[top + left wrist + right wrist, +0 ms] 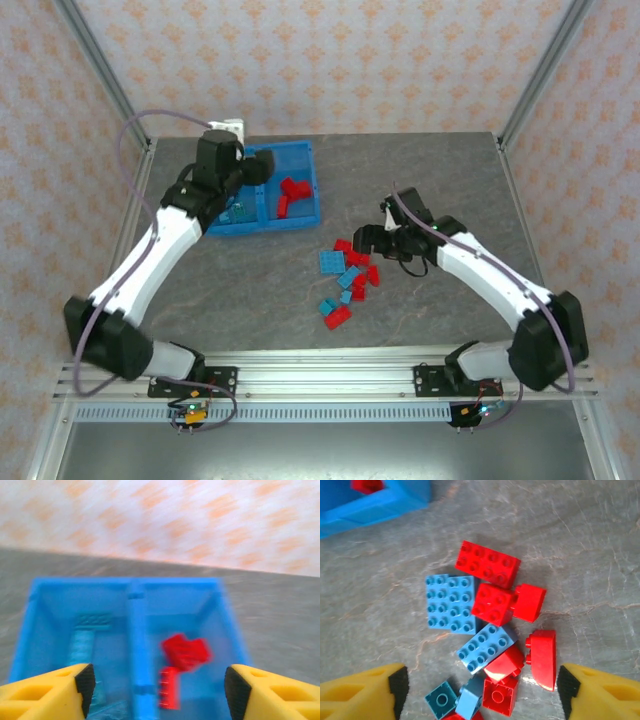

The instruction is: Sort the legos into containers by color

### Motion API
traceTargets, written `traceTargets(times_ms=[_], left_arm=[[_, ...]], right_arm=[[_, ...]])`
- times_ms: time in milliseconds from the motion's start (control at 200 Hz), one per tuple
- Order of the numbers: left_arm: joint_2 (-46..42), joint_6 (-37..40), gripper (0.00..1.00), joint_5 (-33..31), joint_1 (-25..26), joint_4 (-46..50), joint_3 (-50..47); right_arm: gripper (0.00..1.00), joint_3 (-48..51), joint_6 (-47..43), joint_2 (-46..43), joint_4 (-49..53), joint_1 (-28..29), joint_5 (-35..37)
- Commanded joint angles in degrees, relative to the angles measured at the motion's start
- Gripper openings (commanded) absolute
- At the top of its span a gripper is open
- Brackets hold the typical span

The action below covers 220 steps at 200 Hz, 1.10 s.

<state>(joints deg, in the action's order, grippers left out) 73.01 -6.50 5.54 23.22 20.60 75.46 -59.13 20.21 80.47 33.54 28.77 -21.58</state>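
While the right gripper point(480, 692) hovers over the loose legos point(348, 280) on the desk point(450, 170), fingers point(370, 692) spread wide and holding nothing, the best pick looks like the curved red brick point(543, 657) at the pile's edge, open desk on its outer side. The others touch and are easy to nudge. Left gripper point(160, 690) hangs over the bin point(125, 584), fingers point(47, 695) open, empty. Red pieces point(184, 652) lie right of the divider point(139, 640), teal ones point(82, 647) left. The left arm point(160, 250) may crowd the drop.

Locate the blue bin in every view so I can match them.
Top external: blue bin, upper left of centre.
Left wrist: blue bin across the lower middle.
Right wrist: its corner, top left.
Shared landmark: the red legos in its right compartment.
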Motion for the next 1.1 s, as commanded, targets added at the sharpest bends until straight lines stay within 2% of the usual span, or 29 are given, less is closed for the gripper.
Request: traceTargets(times_ms=[0, 50, 120, 200, 280, 380, 475, 566, 671, 791, 1096], left_arm=[[-6.5, 17.0, 0.92, 11.5, 2.9, 8.0, -4.4], [-9.7, 24.5, 0.99, 18.4, 3.8, 11.8, -6.6], [-13.5, 39.1, 1.0, 26.8, 5.2, 18.7, -10.0], [-17.3, 51.8, 1.0, 28.5, 7.1, 22.5, -15.4], [-19.8, 58.1, 1.0, 29.1, 8.4, 20.7, -21.1], [-19.3, 61.0, 1.0, 32.4, 8.9, 17.2, -24.5], [-16.2, 64.6, 1.0, 33.9, 8.9, 20.5, -23.1], [-14.0, 65.7, 1.0, 33.3, 8.9, 22.6, -22.4], [-14.4, 65.7, 1.0, 33.5, 8.9, 21.7, -24.2], [-17.0, 66.3, 1.0, 33.9, 9.0, 19.8, -27.0], [-19.0, 67.6, 1.0, 33.7, 9.0, 18.9, -29.5]], right_arm=[[0.65, -3.1, 1.3, 2.5, -2.2, -0.1, 1.7], [0.61, -3.0, 1.9, 3.5, -3.3, 0.0, 0.9], [0.57, -2.9, 3.7, 5.8, -4.2, 0.5, -0.3], [0.55, -3.7, 4.7, 9.6, -2.4, 1.3, 1.1], [0.55, -4.8, 4.7, 12.6, -0.7, 2.1, 3.4], [0.57, -6.8, 4.2, 14.2, 0.7, 3.0, 5.9], [0.57, -8.6, 4.1, 15.0, 1.2, 3.5, 6.3], [0.47, -9.9, 4.7, 16.5, 2.2, 4.4, 6.3], [0.44, -11.1, 5.1, 18.1, 4.1, 5.9, 9.1], [0.47, -12.0, 5.9, 20.2, 6.6, 6.6, 12.3], [0.49, -14.3, 6.5, 24.6, 7.0, 7.8, 12.3]])
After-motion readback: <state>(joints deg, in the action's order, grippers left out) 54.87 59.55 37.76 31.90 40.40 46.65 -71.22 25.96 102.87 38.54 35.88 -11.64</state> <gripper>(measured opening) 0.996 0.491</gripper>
